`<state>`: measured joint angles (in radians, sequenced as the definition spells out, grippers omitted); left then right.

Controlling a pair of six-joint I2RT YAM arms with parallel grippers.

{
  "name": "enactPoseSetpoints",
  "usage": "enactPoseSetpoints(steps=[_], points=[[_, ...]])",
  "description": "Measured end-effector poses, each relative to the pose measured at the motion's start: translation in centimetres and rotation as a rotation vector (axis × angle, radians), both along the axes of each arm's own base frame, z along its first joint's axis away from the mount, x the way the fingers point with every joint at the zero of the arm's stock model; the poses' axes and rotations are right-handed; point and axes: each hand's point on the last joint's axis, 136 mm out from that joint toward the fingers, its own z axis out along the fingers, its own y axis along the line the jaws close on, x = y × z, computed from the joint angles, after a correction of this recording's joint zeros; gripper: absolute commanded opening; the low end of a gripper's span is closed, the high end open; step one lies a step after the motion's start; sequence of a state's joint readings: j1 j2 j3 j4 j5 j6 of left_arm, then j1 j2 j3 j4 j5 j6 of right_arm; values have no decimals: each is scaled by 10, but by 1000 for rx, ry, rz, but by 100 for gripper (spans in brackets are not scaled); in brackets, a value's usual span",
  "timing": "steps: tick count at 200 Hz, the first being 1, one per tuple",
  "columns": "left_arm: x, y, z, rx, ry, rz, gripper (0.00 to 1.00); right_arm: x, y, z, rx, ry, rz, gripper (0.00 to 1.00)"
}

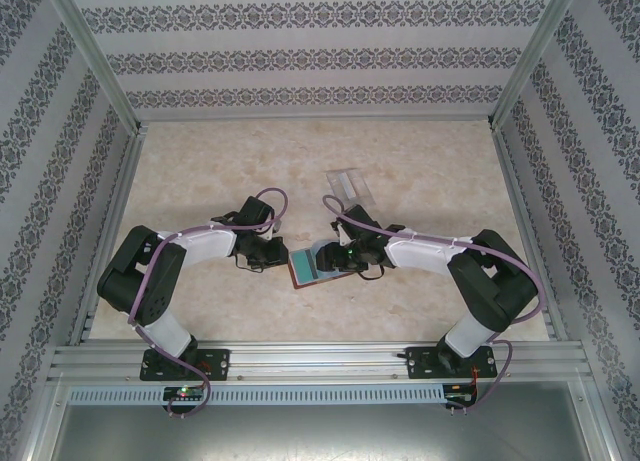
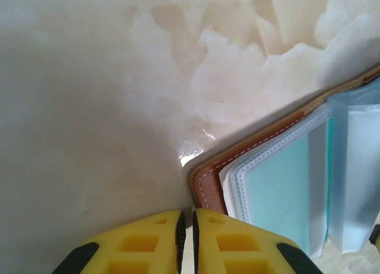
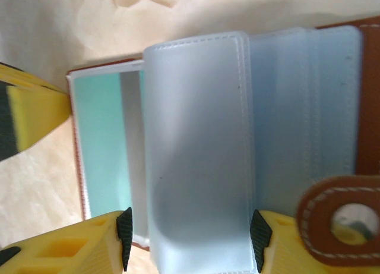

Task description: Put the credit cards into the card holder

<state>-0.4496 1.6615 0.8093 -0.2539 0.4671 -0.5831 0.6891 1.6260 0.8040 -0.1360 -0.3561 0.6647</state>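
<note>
The card holder (image 1: 305, 266), reddish-brown with white stitching, lies open on the table between both arms. Its frosted sleeves are fanned out. A pale teal credit card (image 3: 101, 143) sits inside the leftmost sleeve, also seen in the left wrist view (image 2: 279, 194). My right gripper (image 3: 191, 232) is open, its fingers on either side of a raised sleeve (image 3: 199, 149); the clasp tab (image 3: 338, 220) lies over the right finger. My left gripper (image 2: 187, 241) is shut with nothing between the pads, at the holder's corner (image 2: 208, 188). From above, the left gripper (image 1: 272, 253) and right gripper (image 1: 342, 258) flank the holder.
A clear plastic case (image 1: 350, 186) lies on the marble-look table (image 1: 200, 181) behind the holder. Patterned walls and metal rails (image 1: 110, 91) enclose the table on three sides. The left gripper's yellow finger (image 3: 32, 116) shows at the holder's left edge in the right wrist view.
</note>
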Motion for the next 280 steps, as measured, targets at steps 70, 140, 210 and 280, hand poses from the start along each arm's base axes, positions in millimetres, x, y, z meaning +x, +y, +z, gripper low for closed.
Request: enactPoseSetpoints(steps=[70,140,210,280], points=[[0,-2,1,-20,-9,-1,20,1,23,11,245,87,-16,59],[1,-3,5,-85,-4,51,24,-1,46,36,413,94,54,59],[18,4,27,-139,-71,97,30,-7,54,26,412,116,68,58],[25,7,30,-99,-111,106,43,12,6,30,218,-19,-87,60]])
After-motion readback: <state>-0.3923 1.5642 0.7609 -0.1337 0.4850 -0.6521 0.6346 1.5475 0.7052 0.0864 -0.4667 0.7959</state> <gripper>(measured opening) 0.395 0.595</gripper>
